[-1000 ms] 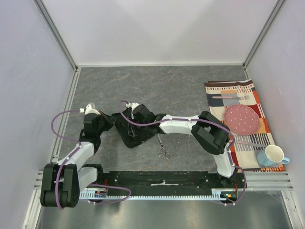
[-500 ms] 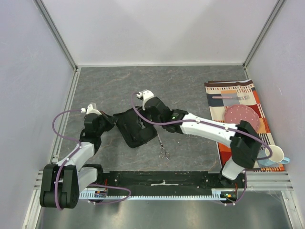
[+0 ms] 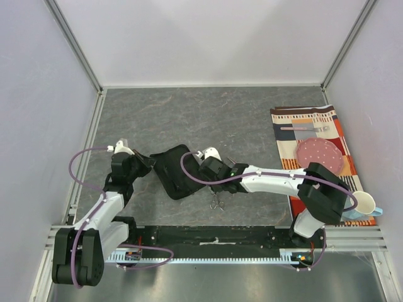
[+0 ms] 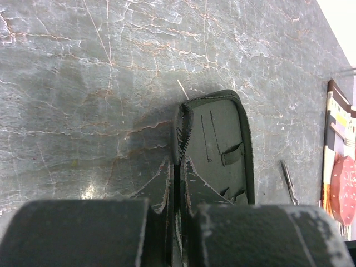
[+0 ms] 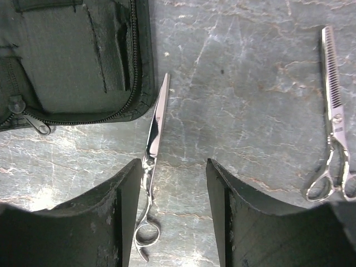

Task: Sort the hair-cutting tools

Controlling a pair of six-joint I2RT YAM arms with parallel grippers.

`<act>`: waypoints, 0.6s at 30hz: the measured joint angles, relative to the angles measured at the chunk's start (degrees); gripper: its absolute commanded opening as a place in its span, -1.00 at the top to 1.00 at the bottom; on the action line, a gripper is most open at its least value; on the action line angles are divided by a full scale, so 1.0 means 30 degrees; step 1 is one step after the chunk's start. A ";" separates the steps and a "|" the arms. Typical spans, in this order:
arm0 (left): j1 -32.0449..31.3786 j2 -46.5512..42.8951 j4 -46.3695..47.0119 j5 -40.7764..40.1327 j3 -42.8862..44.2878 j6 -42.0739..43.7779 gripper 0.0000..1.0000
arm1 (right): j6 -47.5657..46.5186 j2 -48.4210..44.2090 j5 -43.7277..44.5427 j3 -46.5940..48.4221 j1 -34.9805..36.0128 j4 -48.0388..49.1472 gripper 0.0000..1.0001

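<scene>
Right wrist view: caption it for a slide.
Open right gripper over slim silver metal scissors beside black zippered fabric case.

Flat, apart: silver scissors (image 5: 152, 160), toothed shears (image 5: 335, 119)

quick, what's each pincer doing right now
left pincer: closed, pinching the edge of the black pouch
right pincer: open, empty, over the plain scissors

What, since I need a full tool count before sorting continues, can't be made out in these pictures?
- Top view: one pair of scissors shows, its blades under the right gripper; all but the tip of the second pair likely lies under that arm.
- Right wrist view: thinning shears' rings, cut off by a finger and the frame edge.
- Left wrist view: pouch's near end, behind the left gripper shut on it; thin lines inside are too dark to identify.
</scene>
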 measured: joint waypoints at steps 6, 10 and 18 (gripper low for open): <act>-0.0197 -0.0634 -0.0852 -0.0313 0.0000 -0.0015 0.96 | 0.0780 0.1311 0.0146 0.0007 0.0685 0.0051 -0.15; -0.0248 -0.0692 -0.1290 -0.0554 0.0000 -0.0131 0.95 | 0.1457 0.1712 0.0379 0.0007 0.1005 0.0153 -0.01; -0.0350 -0.1173 -0.1712 -0.0991 0.0000 -0.0313 0.96 | 0.2776 0.1843 0.0780 -0.0080 0.1654 0.0488 0.46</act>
